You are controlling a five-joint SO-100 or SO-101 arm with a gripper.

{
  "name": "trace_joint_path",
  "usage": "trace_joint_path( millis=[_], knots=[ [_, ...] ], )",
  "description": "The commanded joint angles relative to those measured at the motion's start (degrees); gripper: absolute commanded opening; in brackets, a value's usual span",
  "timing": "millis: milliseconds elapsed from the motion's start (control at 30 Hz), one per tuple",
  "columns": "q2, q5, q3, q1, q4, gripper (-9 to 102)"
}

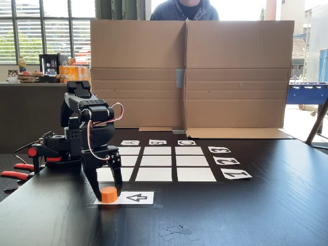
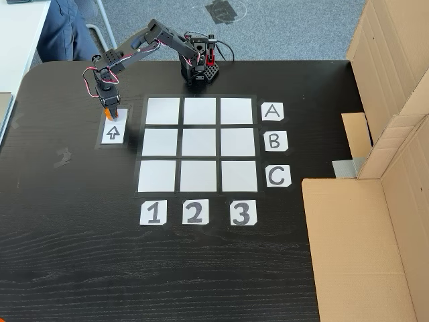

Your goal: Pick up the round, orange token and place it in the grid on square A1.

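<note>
The orange token [image 1: 108,195] stands on the left end of a white arrow card [image 1: 134,198] in front of the grid [image 1: 157,161]. My black gripper [image 1: 108,193] points straight down over it, closed on it, one finger on each side and against the token's rim. From above in a fixed view, the gripper [image 2: 108,114] covers most of the token [image 2: 108,119], which shows as a sliver of orange. Square A1 [image 2: 163,111] is the corner cell nearest the card; in the front fixed view, square A1 [image 1: 126,175] lies just behind the gripper, partly hidden by it.
Letter labels A, B, C [image 2: 273,141] and number labels 1, 2, 3 [image 2: 193,212] edge the grid. A tall cardboard wall [image 1: 189,74] stands behind the table, with a person [image 1: 184,9] behind it. Red clamps [image 1: 15,174] hold the arm's base. Paper scraps [image 1: 174,230] lie near the front edge.
</note>
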Motion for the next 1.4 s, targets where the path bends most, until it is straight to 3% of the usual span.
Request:
trace_joint_path(
  millis=[0,700,1367],
  knots=[
    [0.97,-0.09,-2.2,0.09,0.0,11],
    [23.82,0.0,0.35,0.53,7.73,12],
    [64.69,-0.7,34.72,-3.25,7.73,12]
  ],
)
